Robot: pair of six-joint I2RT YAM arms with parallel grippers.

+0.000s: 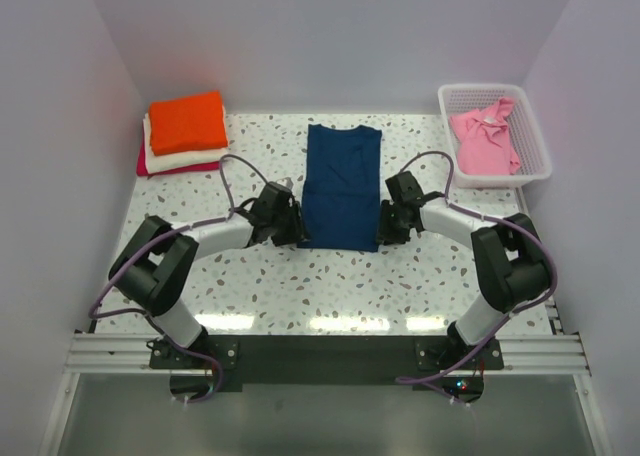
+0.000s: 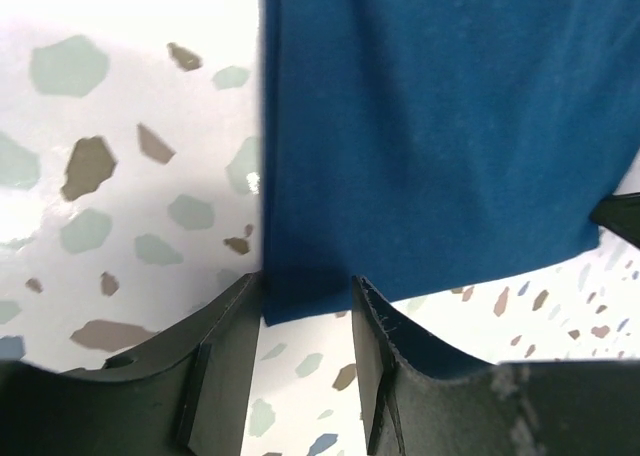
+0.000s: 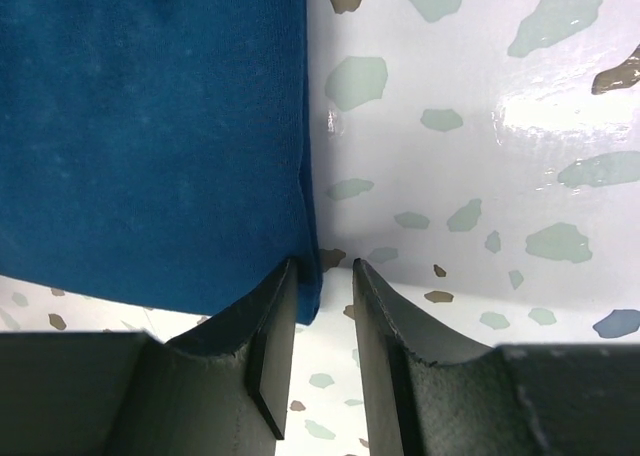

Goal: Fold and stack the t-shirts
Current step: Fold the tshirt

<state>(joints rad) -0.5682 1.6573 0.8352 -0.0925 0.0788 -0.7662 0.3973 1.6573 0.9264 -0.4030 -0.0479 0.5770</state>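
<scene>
The terrazzo table (image 1: 260, 276) carries everything. At its middle lies the navy t-shirt (image 1: 342, 186), flat and already narrowed to a long strip that runs away from you, its hem nearest the arms. At the far left sit the finished ones: an orange tee (image 1: 188, 121) on a cream tee (image 1: 165, 161) on a magenta tee (image 1: 205, 166). At the far right the white lattice basket (image 1: 541, 141) holds a crumpled pink tee (image 1: 485, 141).

Expect the navy shirt to be light, limp and doubled in layers. It will sag and drag from any single point, and the layers may slide apart if you catch only the top one. Take it by the two near corners together, pinching through the full thickness, and lift both at the same height so the strip folds over evenly.

You are placed for that. The left gripper (image 1: 295, 231) sits at the near left corner with its jaws parted, and the left wrist view shows that corner lying in the gap, table visible beyond it. The right gripper (image 1: 383, 231) is likewise unclenched at the near right corner, with the hem edge just inside one finger (image 3: 275, 326). Neither is grasping cloth, as far as these close views show. I cannot tell whether the fingertips touch the table.
</scene>
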